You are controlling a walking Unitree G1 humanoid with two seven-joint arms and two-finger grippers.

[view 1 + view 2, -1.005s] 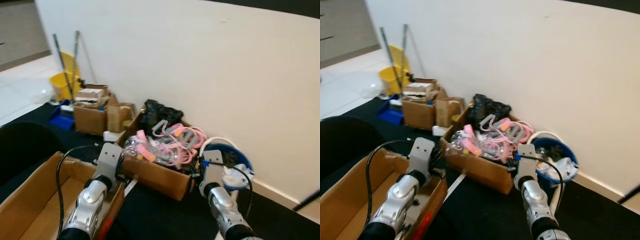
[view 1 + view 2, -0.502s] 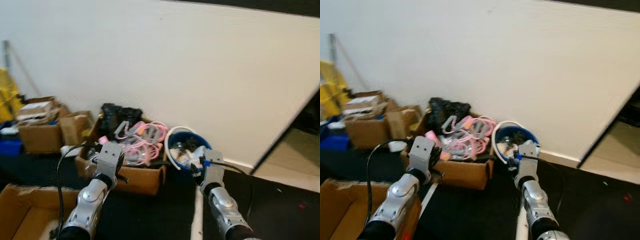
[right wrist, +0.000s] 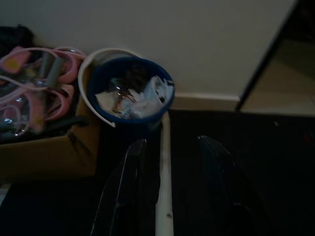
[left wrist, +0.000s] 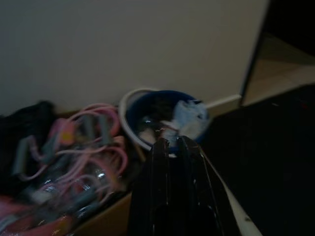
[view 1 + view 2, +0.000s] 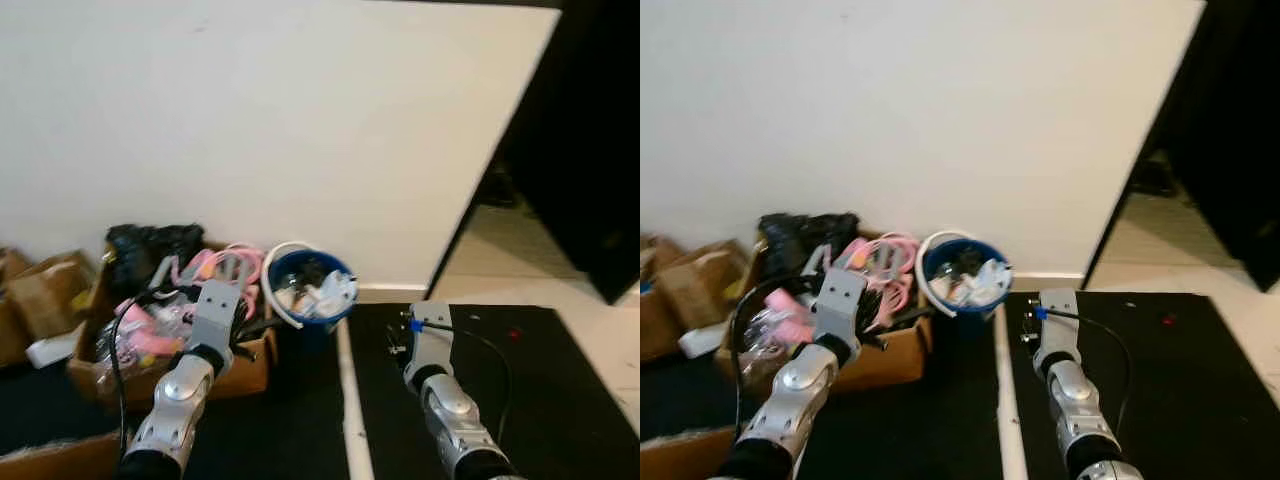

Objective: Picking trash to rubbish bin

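The blue rubbish bin [image 5: 312, 290] stands against the white wall [image 5: 250, 120], ahead of both sets of fingers and between them, already heaped with crumpled white trash [image 3: 133, 98]. The left gripper [image 4: 172, 147] has its fingers pressed narrow together with nothing between them; the bin lies just beyond their tips and slightly toward the robot's right. The right gripper [image 3: 170, 147] has its fingers parted wide and empty; from them the bin sits ahead and toward the robot's left. The left arm looks nearer. A cardboard box [image 5: 245, 370] of pink and grey cords [image 4: 83, 142] touches the bin on the left fingers' side. A small red scrap and a small white one can be made out on the dark floor [image 5: 560, 380] to the right, though the wrist views are dim.
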